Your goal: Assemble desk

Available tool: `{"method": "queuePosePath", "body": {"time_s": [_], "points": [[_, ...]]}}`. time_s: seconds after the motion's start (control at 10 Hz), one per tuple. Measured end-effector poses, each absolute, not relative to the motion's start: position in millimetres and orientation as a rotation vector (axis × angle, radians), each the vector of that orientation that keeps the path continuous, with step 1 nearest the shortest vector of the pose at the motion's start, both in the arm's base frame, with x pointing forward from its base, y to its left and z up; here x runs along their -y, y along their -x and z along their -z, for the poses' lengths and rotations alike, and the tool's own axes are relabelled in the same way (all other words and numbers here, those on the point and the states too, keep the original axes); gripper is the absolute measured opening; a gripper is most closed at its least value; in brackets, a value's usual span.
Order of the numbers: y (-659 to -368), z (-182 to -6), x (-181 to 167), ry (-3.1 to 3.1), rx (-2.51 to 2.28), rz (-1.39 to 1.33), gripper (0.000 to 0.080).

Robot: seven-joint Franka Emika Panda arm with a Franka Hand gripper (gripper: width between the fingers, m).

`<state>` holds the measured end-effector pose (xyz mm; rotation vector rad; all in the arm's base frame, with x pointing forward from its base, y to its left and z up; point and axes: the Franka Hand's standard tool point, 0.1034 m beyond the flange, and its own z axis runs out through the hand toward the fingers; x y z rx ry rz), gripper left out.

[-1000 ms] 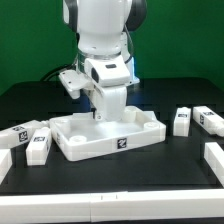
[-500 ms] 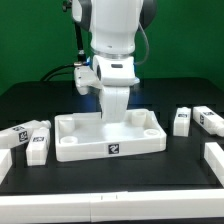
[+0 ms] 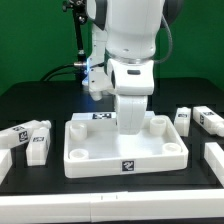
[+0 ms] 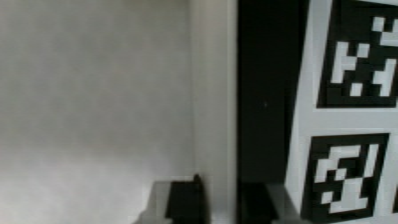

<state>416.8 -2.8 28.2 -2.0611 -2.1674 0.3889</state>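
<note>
1. Gripper first: my jaws are clamped almost together. In the wrist view my fingertips straddle a thin white wall, so I judge that I am pinching the far rim of the desk top.
2. At the exterior view's left, the left legs lie loose on the black table, near the desk top but not touching it. I want that gap kept so the top does not shove them.
3. In the middle, the desk top lies upside down and flat, rim upward, with its corner sockets open and empty. I take the step in hand to be positioning this top. A grip on one thin wall can slip or tip the piece, so I should slide it low and level rather than lift it.
4. Just behind the far rim lies the marker board. My outer finger sits between the two, so I must keep it from snagging the board's edge.
5. At the exterior view's right, the right legs rest near the top's end. I should stop short of them.
</note>
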Motion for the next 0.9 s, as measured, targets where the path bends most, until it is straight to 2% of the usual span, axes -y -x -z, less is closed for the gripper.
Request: {"method": "queuePosePath", "body": {"time_s": [0.6,0.7,0.9], "points": [[-417,-28.2,3,2.063,2.162,-0.390,0.0070],[-423,-27.6,-2,2.072,2.152,-0.396,0.0070],[-469,-23.0,-29,2.072,2.168,-0.366,0.0071]]}}
